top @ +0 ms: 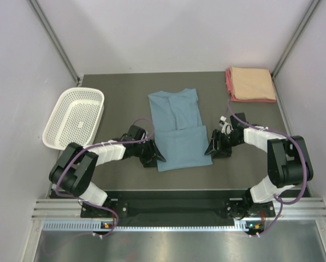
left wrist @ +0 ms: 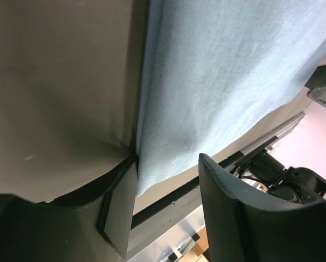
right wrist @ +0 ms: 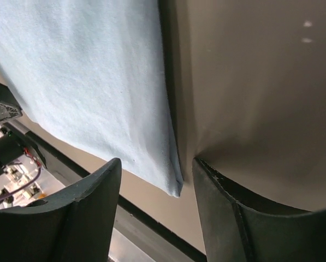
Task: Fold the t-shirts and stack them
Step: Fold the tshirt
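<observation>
The large blue-grey t-shirt (top: 176,131) lies flat in the middle of the dark worktop (top: 124,98). Its near part is doubled over into a rectangle, and the far part, with the collar, extends beyond it at about the same width. The left pincer (top: 158,156) sits low at the near left corner of this rectangle, and the right pincer (top: 209,147) sits just as low at the near right edge, so the two face each other across the cloth. In the left wrist view the fingers (left wrist: 236,218) stand well apart, astride the shirt's corner. The cloth's edge runs just beside the inner pad of one finger, and nothing is clamped. In the right wrist view the fingers (right wrist: 244,218) are also spread, with the pointed corner of the shirt lying on the worktop in the gap between them, also unclamped. At the far right corner a peach t-shirt (top: 252,82), folded into a flat rectangle, rests on top of a pink-red t-shirt (top: 229,82), which shows only along the left and near edges. This stack is well apart from the blue-grey shirt. A white mesh basket (top: 61,109) sits on the left side of the worktop, tilted partly over its left edge, with no cloth in it.
</observation>
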Controlling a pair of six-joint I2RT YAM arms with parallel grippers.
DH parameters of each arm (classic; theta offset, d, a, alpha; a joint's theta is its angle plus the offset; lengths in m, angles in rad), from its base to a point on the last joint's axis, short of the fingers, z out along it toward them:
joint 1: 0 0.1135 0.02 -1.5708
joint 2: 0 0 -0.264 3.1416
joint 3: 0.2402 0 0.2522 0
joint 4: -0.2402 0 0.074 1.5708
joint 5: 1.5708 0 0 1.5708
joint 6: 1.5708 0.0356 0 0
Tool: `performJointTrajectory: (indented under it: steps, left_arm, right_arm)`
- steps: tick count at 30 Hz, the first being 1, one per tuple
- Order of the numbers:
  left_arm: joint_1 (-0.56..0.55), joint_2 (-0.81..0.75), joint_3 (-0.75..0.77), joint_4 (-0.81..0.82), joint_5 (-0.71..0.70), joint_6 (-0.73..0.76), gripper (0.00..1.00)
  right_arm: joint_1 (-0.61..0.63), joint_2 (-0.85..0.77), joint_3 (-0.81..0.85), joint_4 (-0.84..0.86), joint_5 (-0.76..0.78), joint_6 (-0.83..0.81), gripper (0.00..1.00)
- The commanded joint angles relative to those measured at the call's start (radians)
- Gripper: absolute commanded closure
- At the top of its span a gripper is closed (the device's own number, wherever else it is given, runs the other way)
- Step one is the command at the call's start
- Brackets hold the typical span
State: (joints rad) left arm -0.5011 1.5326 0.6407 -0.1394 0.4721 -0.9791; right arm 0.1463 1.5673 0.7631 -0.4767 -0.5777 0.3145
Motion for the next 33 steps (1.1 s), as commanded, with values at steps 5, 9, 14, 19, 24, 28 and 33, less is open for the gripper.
performJointTrajectory:
  steps: [5,9,14,19,24,28,33]
  left_arm:
    - [-0.017,0.064,-0.068,0.053,-0.05,-0.023,0.47]
    - [-0.017,0.075,-0.082,0.086,-0.041,-0.038,0.48]
    - [-0.017,0.107,-0.09,0.13,-0.016,-0.066,0.51]
    - [-0.016,0.12,-0.085,0.164,-0.015,-0.063,0.62]
    - [-0.016,0.129,-0.081,0.164,-0.018,-0.049,0.86]
    - [-0.016,0.107,-0.081,0.144,-0.035,-0.027,1.0]
    - [-0.017,0.011,-0.09,0.023,-0.081,0.022,1.0]
  right_arm:
    - [0.056,0.077,-0.047,0.058,0.078,-0.029,0.46]
    - [0.073,0.085,-0.062,0.066,0.065,-0.019,0.47]
    - [0.079,0.088,-0.096,0.124,0.007,0.006,0.49]
    - [0.079,0.073,-0.117,0.176,-0.03,0.014,0.57]
    - [0.079,0.056,-0.134,0.239,-0.074,0.035,0.81]
    - [0.075,0.037,-0.146,0.262,-0.099,0.046,1.0]
    - [0.075,-0.056,-0.16,0.207,-0.111,0.034,1.0]
